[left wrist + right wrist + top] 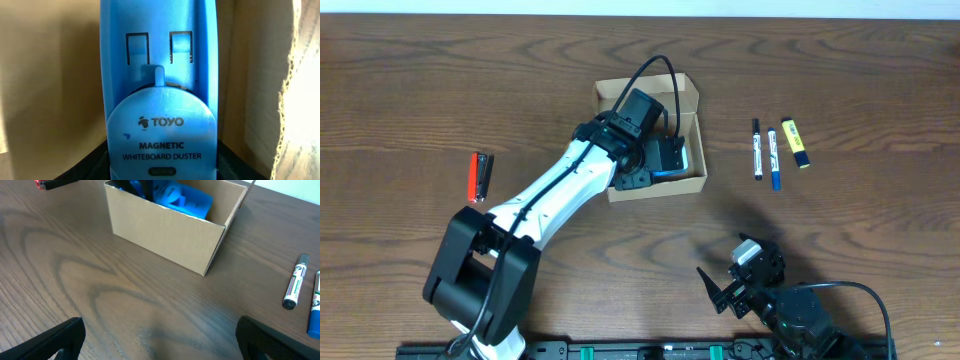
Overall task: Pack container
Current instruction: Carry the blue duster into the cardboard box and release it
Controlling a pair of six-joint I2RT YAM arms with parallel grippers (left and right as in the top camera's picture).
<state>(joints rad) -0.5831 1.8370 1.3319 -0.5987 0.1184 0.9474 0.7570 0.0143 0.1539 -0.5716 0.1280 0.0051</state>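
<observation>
The packing step in hand looks like the placing of the first item: the left gripper (665,160) is reaching down into the container (660,189), which is sitting open near the middle of the table (440,90), and its fingers are letting go of a blue whiteboard duster (160,100). In the left wrist view the duster is filling the frame with cardboard walls rising on both sides of it, so it is already down inside the box; whether it is resting on the floor of the box I cannot tell. The right gripper (160,345) is hovering low over bare table in front of the box, its jaws spread wide and holding nothing. Waiting to the right of the box are 3 items lying side by side: a black marker (757,148), a blue marker (773,158) and a yellow highlighter (796,143); a red-and-black item (480,175) is lying well apart on the left. The next move, as I judge it, is calling for the left fingers to finish letting go of the duster and lift straight up clear of the walls, while the right arm is well placed to go for the nearest marker.
</observation>
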